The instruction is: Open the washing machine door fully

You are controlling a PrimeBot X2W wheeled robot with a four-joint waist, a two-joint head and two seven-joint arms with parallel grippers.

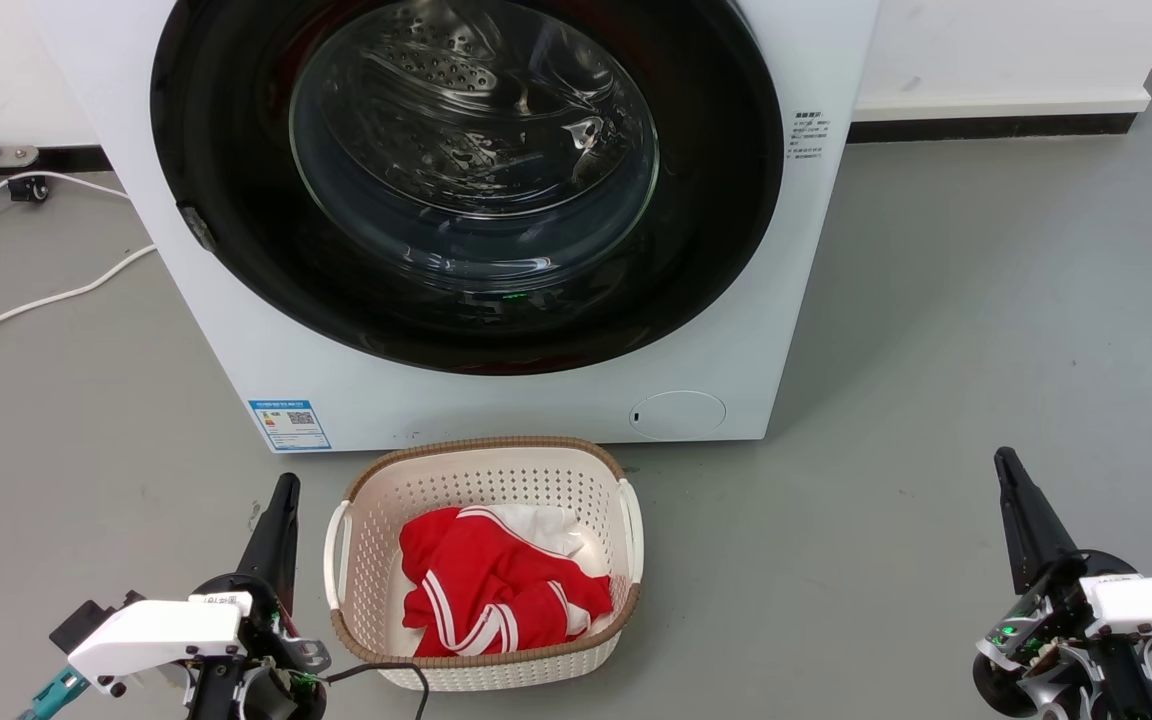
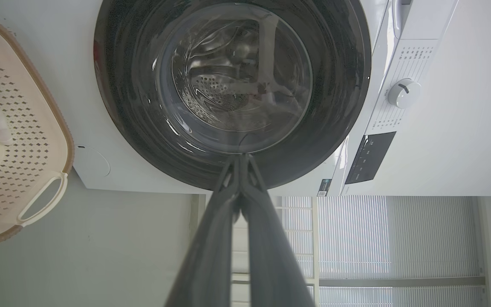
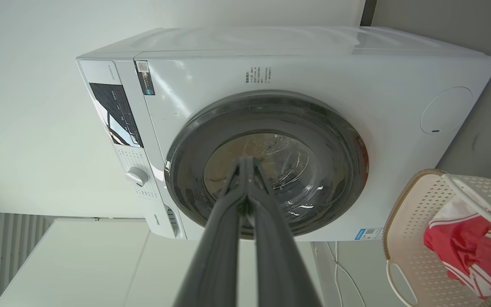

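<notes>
Pressed together along their length, the left gripper's [image 1: 286, 490] two dark fingers [image 2: 211, 238] meet at the tips and hold nothing. The right gripper [image 1: 1006, 462] is the same: its fingers [image 3: 271, 247] are closed tip to tip on empty air. Both hang well above the grey floor [image 1: 936, 350], well apart from each other, with their points aimed toward the machine and touching nothing.

Between the two arms, nearer the left one, a cream perforated laundry basket [image 1: 481, 442] sits on the floor with its far rim just in front of the machine's base. A red and white garment [image 1: 496, 590] lies crumpled inside it, over something white.

Beyond the basket stands the washing machine [image 1: 236, 330], a big white box. The washing machine door [image 1: 466, 170] is shut, its glossy black disc lying flat against the front and taking up nearly the full width. The steel drum's holes show through the bulging clear glass at its centre. A small grey piece sits on the door's rim on the robot's left side; I cannot tell what it is.

Low on the front panel a blue label [image 1: 289, 424] is stuck near the left corner and a round cap [image 1: 678, 414] sits near the right one. From the left wrist view a white dial [image 2: 404, 92] shows on the control strip above the door.

On the floor to the machine's left, a white cable [image 1: 46, 295] trails away toward the wall.
</notes>
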